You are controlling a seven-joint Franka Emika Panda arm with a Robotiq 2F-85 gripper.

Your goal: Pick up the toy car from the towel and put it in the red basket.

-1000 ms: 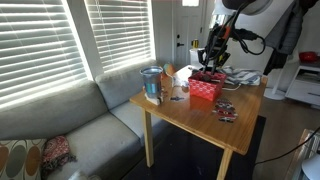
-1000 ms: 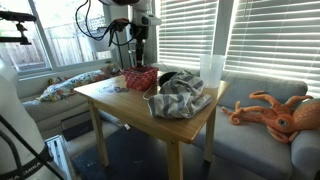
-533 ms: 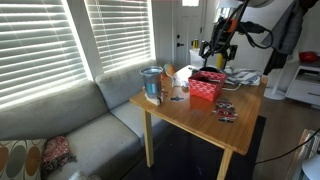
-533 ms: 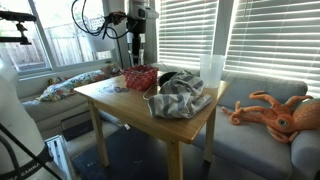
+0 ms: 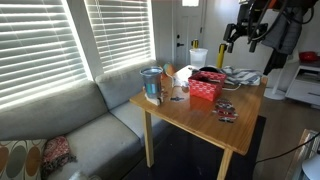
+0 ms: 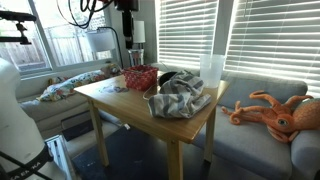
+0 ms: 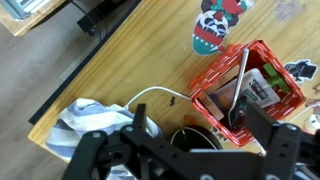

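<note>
"Wooden table (image 5: 185,115) by the window blinds. Where's the toy car?"

"Only the wrist view looks into the red basket (image 7: 222,72). A small pale thing, likely the toy car (image 7: 262,88), lies inside, and the towel (image 7: 85,118) is beside it."

"And the gripper (image 7: 195,125)?"

"Fingers apart, holding nothing. An exterior view shows the arm (image 5: 262,15) high over the table."

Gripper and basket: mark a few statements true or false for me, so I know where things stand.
1. The gripper hangs high above the table. True.
2. The basket sits on the sofa. False: it stands on the table.
3. The gripper is shut on something. False: the wrist view shows it open and empty.
4. An orange octopus lies on the sofa. True.
</note>
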